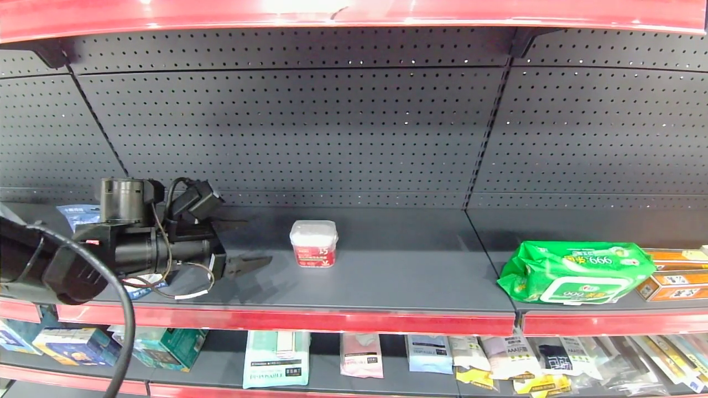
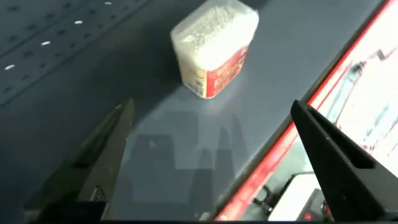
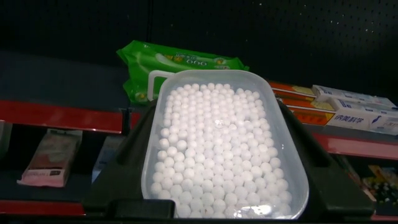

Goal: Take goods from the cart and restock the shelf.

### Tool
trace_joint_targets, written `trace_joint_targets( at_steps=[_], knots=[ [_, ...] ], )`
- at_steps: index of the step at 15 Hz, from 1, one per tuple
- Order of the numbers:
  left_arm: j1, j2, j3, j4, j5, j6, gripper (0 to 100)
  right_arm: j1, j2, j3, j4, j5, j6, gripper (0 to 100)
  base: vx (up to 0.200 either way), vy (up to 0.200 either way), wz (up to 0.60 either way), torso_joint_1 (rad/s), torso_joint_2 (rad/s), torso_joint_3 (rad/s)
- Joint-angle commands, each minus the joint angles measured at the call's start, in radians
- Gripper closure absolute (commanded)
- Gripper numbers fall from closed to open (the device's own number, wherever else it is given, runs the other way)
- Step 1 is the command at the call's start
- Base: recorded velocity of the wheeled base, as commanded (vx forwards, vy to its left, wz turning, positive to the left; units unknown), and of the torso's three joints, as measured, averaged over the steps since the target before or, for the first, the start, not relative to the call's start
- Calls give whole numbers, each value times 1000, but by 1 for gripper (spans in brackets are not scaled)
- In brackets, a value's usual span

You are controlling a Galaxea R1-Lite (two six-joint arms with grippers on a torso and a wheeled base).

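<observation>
The restocking is partly done, judging by how things lie. One tub of cotton swabs already stands upright on the shelf, lid up, near the middle of the board and set back from its red front edge. The left tool moves low over the board just to the left of that tub. Its jaws are spread wide with nothing between them, and it is clear of the tub. In the left wrist view the same tub sits ahead of the open left tool, with bare shelf between them, and the tool is moving in toward it.

A second tub, of the same kind and full of white swab tips, is clamped in the right tool, its dark fingers pressing on the two long sides. It is held in front of the shelving, not yet set on any board. Well to the right of the standing tub lie a green pack of wipes and, beyond it, some orange boxes.

What is left, as I judge it, is to bring the held tub onto the board and stand it beside the first one, where open space lies on both sides. How many goods remain to be fetched after that cannot be told from here.
</observation>
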Motion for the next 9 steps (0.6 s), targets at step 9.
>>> trace_joint_targets(
  at_steps=[9],
  knots=[
    [-46,220,-185,-2,-138,69,0,-5,0,7,-1,-2,-4,100,0,0,0,0,0,0]
  ],
)
